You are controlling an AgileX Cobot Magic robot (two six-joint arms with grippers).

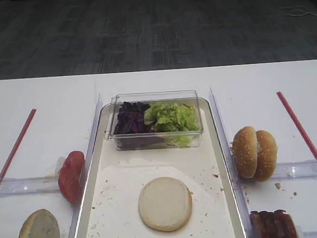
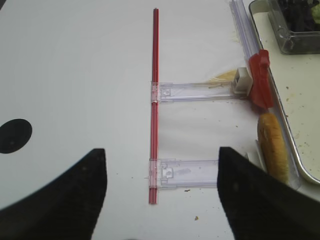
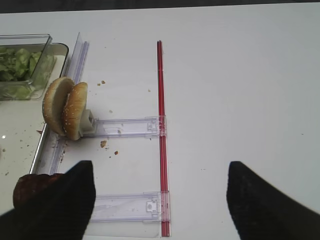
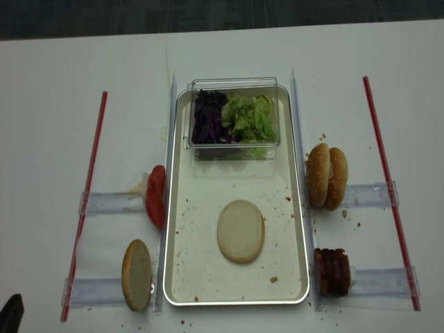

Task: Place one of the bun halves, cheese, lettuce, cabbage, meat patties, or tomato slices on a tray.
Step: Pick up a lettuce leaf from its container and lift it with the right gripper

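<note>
A bun half (image 1: 165, 203) lies cut face up on the cream tray (image 1: 113, 171). At the tray's far end, a clear tub holds purple cabbage (image 1: 131, 120) and green lettuce (image 1: 172, 118). Tomato slices (image 1: 71, 176) and another bun half (image 1: 38, 235) stand on edge left of the tray. Two bun halves (image 1: 254, 153) and meat patties (image 1: 272, 225) stand to its right. No cheese is in view. My right gripper (image 3: 160, 200) hangs open and empty over the table right of the patties (image 3: 30, 187). My left gripper (image 2: 160, 195) is open and empty, left of the bun half (image 2: 272, 145).
Red strips (image 4: 89, 201) (image 4: 388, 187) run along both outer sides of the white table. Clear plastic holders (image 3: 127, 127) (image 2: 195, 91) link them to the rails beside the tray. Crumbs dot the tray and table. A black round mark (image 2: 15, 136) sits at the left.
</note>
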